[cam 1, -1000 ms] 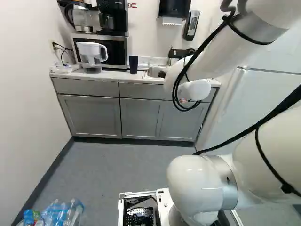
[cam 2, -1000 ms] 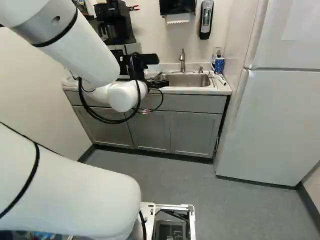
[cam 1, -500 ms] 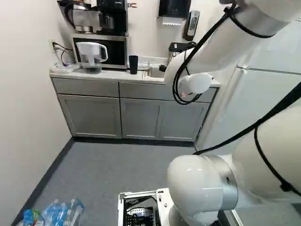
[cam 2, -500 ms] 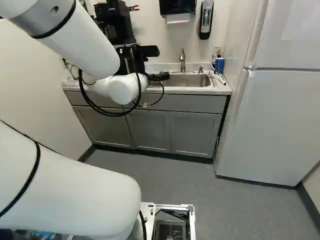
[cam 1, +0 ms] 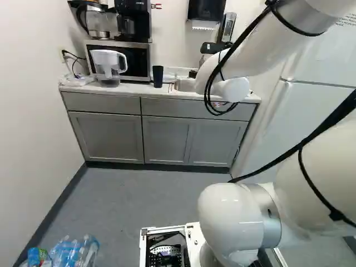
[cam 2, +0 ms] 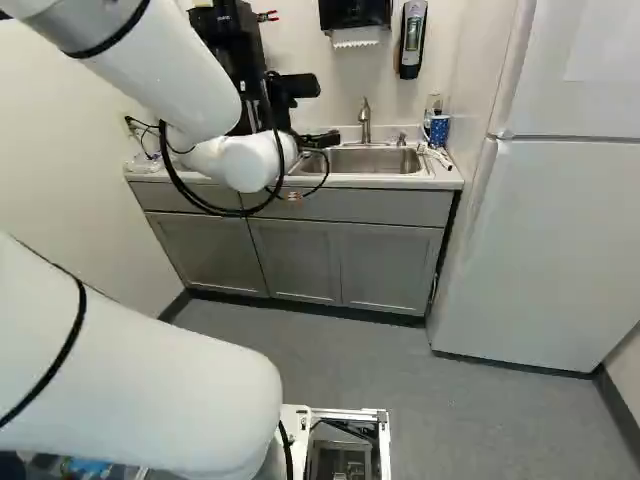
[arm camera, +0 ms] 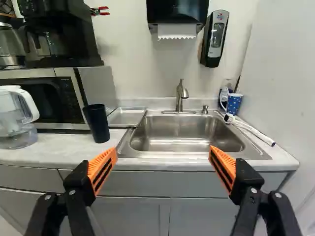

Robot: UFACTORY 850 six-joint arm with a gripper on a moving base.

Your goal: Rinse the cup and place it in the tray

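Note:
The black gripper (cam 2: 290,92) shows in part at the end of the arm in the right base view, over the counter left of the sink. In the wrist view the gripper (arm camera: 163,153) stands open before the sink, its orange pads wide apart with nothing between them. A dark cup (arm camera: 97,123) is upright on the counter beside the microwave, ahead of one finger and off to its outer side; the left base view also has this cup (cam 1: 158,77). The shallow metal tray (arm camera: 126,111) lies between cup and sink. A blue dotted mug (arm camera: 234,103) stands beyond the sink's far corner.
Around the sink (arm camera: 184,135) are a tall faucet (arm camera: 180,96) and a white hose-like thing (arm camera: 253,131). A water pitcher (cam 1: 109,65) stands before the microwave (cam 1: 137,60). A fridge (cam 2: 540,240) flanks the counter. Bottles (cam 1: 72,250) lie on the floor.
The arm's wrist and the gripper have risen in both base views. The base, the dark cup and the counter have kept their places.

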